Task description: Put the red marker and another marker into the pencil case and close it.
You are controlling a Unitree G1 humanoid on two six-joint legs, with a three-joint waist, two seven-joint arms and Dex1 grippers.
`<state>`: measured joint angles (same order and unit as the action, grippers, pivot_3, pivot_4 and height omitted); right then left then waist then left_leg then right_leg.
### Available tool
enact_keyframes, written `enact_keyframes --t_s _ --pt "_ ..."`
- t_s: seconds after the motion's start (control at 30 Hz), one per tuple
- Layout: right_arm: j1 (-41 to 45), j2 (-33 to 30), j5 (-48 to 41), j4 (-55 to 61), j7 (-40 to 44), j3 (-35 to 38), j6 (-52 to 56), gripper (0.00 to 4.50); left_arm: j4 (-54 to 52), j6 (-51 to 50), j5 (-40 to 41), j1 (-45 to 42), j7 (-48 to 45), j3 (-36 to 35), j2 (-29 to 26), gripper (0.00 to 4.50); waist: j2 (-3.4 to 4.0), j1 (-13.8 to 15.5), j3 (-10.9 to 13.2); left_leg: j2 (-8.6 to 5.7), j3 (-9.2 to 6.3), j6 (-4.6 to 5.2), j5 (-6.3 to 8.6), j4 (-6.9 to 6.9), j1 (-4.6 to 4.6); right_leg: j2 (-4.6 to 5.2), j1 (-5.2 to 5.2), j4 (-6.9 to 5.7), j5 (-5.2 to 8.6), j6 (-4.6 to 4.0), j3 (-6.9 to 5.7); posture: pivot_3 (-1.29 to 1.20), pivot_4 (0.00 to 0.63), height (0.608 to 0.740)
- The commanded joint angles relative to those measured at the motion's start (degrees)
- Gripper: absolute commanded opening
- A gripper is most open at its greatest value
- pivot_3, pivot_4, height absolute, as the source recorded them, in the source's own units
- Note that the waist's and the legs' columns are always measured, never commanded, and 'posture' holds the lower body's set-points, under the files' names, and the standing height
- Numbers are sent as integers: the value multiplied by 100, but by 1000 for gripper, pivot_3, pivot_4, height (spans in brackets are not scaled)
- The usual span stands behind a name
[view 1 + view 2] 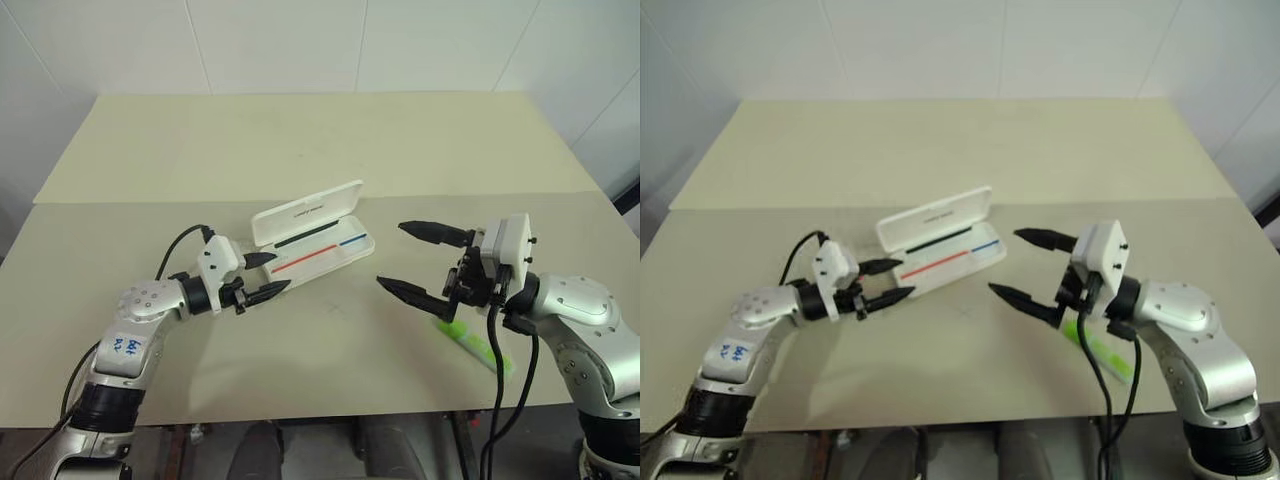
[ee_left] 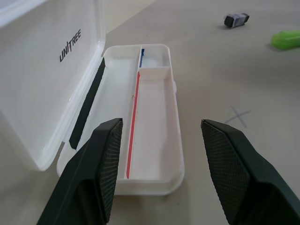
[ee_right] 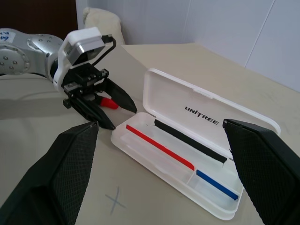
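Black-fingered left gripper (image 1: 268, 276) hovers spread beside the pencil case (image 1: 318, 243); right gripper (image 1: 412, 262) gapes level.

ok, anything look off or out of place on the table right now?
Nothing damaged or spilled. The pencil case lies open and empty. The only stray is a small grey stubby piece, loose on the table near the green highlighter.

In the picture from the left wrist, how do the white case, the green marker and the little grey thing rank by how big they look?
1. Case, by far.
2. Green marker, though it is cut off at the picture's edge.
3. Grey thing.
The case lies nearest the camera, which exaggerates its lead.
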<state>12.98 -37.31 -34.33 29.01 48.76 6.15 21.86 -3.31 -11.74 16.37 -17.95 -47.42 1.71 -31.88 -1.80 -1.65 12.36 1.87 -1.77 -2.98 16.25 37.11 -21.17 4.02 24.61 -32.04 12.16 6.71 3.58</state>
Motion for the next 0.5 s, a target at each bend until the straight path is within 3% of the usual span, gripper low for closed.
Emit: enact_keyframes --t_s 0.03,0.5 --pt "34 83 11 230 -148 -17 -73 4500 133 145 -134 -196 -7 87 68 2824 0 1 0 0 0 0 0 -1 0 0 0 -1 0 0 0 0 150 740" --pt "-103 336 103 535 -552 -121 -85 4500 286 191 -337 -391 -363 444 159 2824 0 0 0 0 0 0 0 1 2 0 -1 -4 -1 1 0 0 150 740"
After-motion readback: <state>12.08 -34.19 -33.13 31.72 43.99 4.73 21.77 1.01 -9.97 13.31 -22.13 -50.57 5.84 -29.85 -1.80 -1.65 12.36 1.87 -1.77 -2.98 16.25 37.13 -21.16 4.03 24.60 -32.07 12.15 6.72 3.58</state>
